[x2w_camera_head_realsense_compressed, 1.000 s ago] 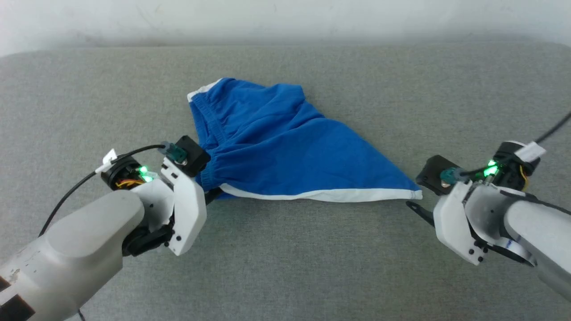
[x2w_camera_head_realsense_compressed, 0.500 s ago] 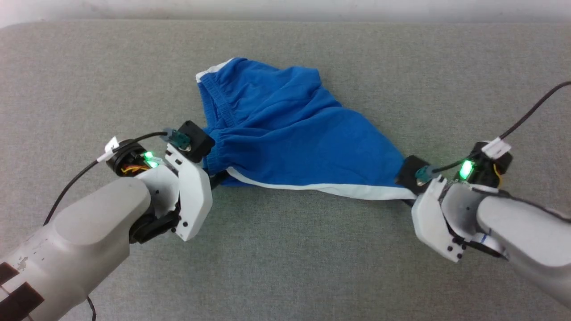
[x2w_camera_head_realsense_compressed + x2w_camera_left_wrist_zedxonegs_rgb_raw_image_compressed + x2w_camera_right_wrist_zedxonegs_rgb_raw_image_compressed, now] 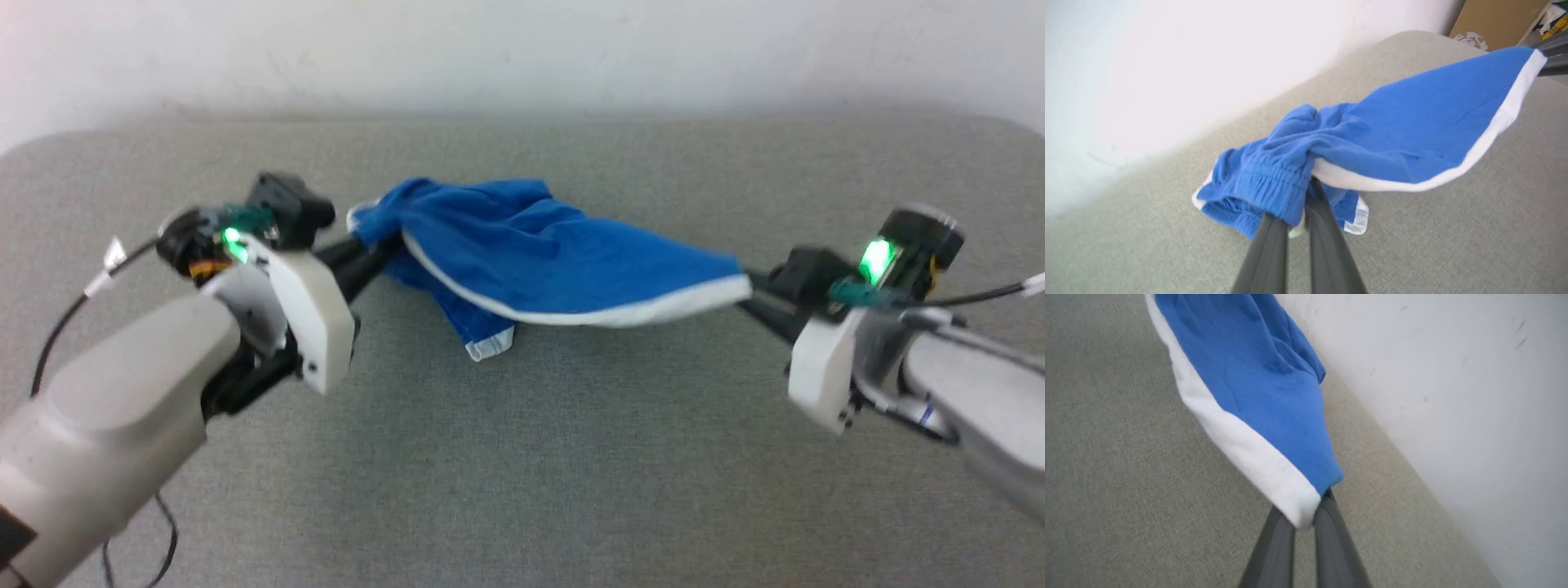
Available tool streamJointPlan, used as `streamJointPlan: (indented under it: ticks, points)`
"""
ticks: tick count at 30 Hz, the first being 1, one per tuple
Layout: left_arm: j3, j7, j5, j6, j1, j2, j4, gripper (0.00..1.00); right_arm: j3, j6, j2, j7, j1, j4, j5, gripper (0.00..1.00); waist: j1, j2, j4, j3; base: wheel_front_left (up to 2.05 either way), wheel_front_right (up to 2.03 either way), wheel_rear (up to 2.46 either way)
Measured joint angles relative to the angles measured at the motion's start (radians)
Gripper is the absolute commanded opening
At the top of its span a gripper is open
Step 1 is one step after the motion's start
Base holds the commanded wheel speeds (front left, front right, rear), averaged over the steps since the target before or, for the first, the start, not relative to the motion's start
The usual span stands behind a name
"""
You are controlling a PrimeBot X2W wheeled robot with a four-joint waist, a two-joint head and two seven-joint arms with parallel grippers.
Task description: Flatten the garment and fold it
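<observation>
We hold the garment (image 3: 563, 253) in the air over the middle of the tabletop (image 3: 522, 457), nearer its far edge, strung between both arms. The left fingers (image 3: 351, 257) are clenched on a gathered bunch of the elastic waistband, and the right fingers (image 3: 767, 317) are clenched on the very tip of a white-trimmed hem corner. The right wrist view shows how little cloth the right fingers (image 3: 1331, 547) have, only the end of the trim. That is our first worry: if we pull the arms further apart to take out the sag, that corner may slide free and the garment would swing down toward the left side. The left wrist view shows the opposite problem. The left fingers (image 3: 1267, 253) grasp several crumpled layers at once, so the waistband may stay bunched when we lay it down. Below the taut span one leg (image 3: 490, 339) hangs loose with its own white edge. We cannot tell whether it touches the tabletop. If we lower the garment as it is, that leg will likely fold under the upper layer and leave a hidden crease. The hold also runs from waistband to hem, on a diagonal, so the cloth may land skewed to the tabletop's edges. We judge that a slow, low drag toward the near edge is safer than a hard stretch.
</observation>
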Motion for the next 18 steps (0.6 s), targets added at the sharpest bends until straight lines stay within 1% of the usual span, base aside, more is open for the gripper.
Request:
streamJointPlan:
  ticks: [3, 7, 10, 12, 18]
  points:
    - [0.037, -0.04, 0.021, 0.024, -0.056, -0.004, -0.024, 0.0, -0.065, 0.0, -0.008, -0.022, -0.031, -0.016, -0.004, 0.0, -0.0001, 0.0, -0.011, -0.032, 0.0, 0.0, 0.0]
    - [0.076, -0.051, 0.048, 0.073, -0.132, -0.011, -0.052, 0.0, -0.141, 0.0, -0.021, -0.028, -0.085, -0.022, -0.014, 0.0, -0.0001, 0.0, -0.026, -0.056, 0.0, 0.0, 0.0]
    - [0.11, -0.052, 0.056, 0.098, -0.204, -0.03, -0.041, 0.0, -0.193, 0.0, -0.021, -0.029, -0.139, -0.014, -0.012, 0.0, -0.0001, 0.0, -0.036, -0.05, 0.0, 0.0, 0.0]
    - [0.118, -0.05, 0.076, 0.105, -0.258, -0.049, -0.019, 0.0, -0.209, 0.0, -0.021, -0.024, -0.188, -0.003, -0.021, 0.0, 0.0, 0.0, -0.041, -0.037, 0.0, 0.0, 0.0]
    - [0.159, -0.054, 0.104, 0.105, -0.415, -0.109, 0.053, 0.0, -0.265, 0.0, -0.012, 0.002, -0.363, 0.055, -0.053, 0.0, 0.0002, 0.0, -0.049, 0.034, 0.0, 0.0, 0.0]
